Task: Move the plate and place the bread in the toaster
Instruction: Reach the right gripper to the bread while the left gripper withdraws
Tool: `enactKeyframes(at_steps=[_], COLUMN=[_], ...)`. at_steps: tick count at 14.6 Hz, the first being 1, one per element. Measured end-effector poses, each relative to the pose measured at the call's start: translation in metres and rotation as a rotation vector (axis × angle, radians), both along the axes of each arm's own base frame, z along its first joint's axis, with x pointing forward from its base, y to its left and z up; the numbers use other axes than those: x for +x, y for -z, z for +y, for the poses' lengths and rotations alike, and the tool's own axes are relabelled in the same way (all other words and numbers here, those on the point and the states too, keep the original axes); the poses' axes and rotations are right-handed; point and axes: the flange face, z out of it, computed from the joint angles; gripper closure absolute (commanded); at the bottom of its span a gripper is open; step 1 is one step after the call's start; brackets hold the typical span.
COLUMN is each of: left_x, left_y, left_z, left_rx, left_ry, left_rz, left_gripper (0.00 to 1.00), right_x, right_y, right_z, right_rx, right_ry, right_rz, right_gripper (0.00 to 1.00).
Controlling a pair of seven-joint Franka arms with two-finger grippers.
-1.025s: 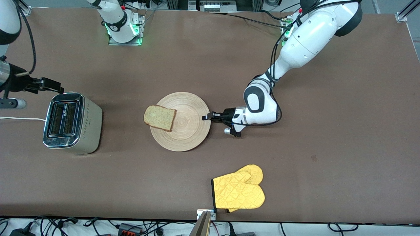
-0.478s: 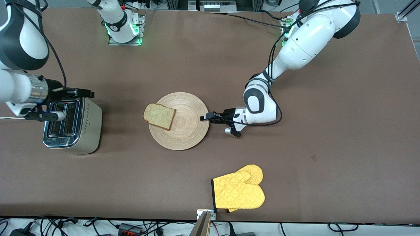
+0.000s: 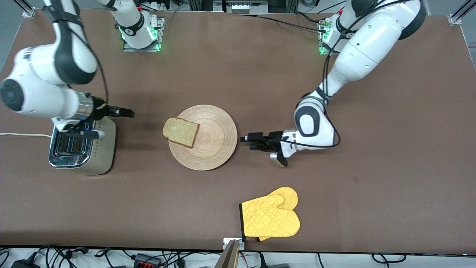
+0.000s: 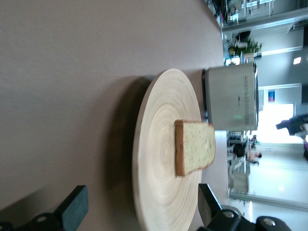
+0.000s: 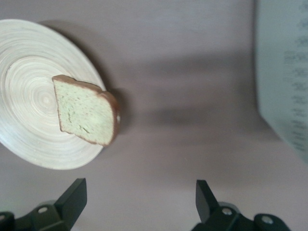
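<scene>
The plate (image 3: 203, 137) sits flat in the middle of the table (image 3: 390, 178). The bread (image 3: 180, 133) lies on the plate, on the side toward the right arm's end of the table. One corner of the bread sticks out past the plate's rim.

The toaster (image 3: 81, 147) stands on the table toward the right arm's end, well apart from the plate. Its shiny top with two slots faces up. A white cord (image 3: 22, 134) runs from it to the table's edge.

The left gripper (image 3: 248, 143) is low, just beside the plate's rim on the side toward the left arm's end. It does not touch the plate. Its two fingers are spread wide and hold nothing.

The right gripper (image 3: 124, 111) is up over the table, between the toaster and the plate, close to the toaster's top edge. Its fingers are spread wide too, and hold nothing.

A yellow oven mitt (image 3: 270, 216) lies nearer to the front camera than the plate.
</scene>
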Motion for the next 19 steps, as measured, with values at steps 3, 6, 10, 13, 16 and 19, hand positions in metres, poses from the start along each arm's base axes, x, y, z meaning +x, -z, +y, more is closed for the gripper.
enactKeyframes(at_steps=[3, 6, 10, 13, 16, 19], left_x=[0.02, 0.036, 0.055, 0.066, 0.065, 0.072], left_y=[-0.005, -0.02, -0.048, -0.083, -0.101, -0.134], left_z=[0.06, 0.099, 0.13, 0.137, 0.146, 0.169], left_rx=[0.082, 0.147, 0.314, 0.478, 0.629, 0.809], left_ry=[0.156, 0.29, 0.466, 0.548, 0.604, 0.587], left_rz=[-0.075, -0.131, -0.146, -0.097, -0.026, 0.01], left_gripper=[0.0, 0.0, 0.0, 0.0, 0.0, 0.0], right_x=[-0.027, -0.038, -0.046, -0.044, -0.041, -0.036], right_y=[0.029, 0.052, 0.083, 0.103, 0.119, 0.129], right_z=[0.018, 0.012, 0.01, 0.01, 0.01, 0.012], right_rx=[-0.014, -0.023, 0.033, 0.085, 0.129, 0.172], right_ry=[-0.003, 0.019, 0.103, 0.131, 0.094, 0.093], right_rz=[-0.071, -0.128, -0.124, -0.108, -0.115, -0.129], right_gripper=[0.0, 0.0, 0.0, 0.0, 0.0, 0.0])
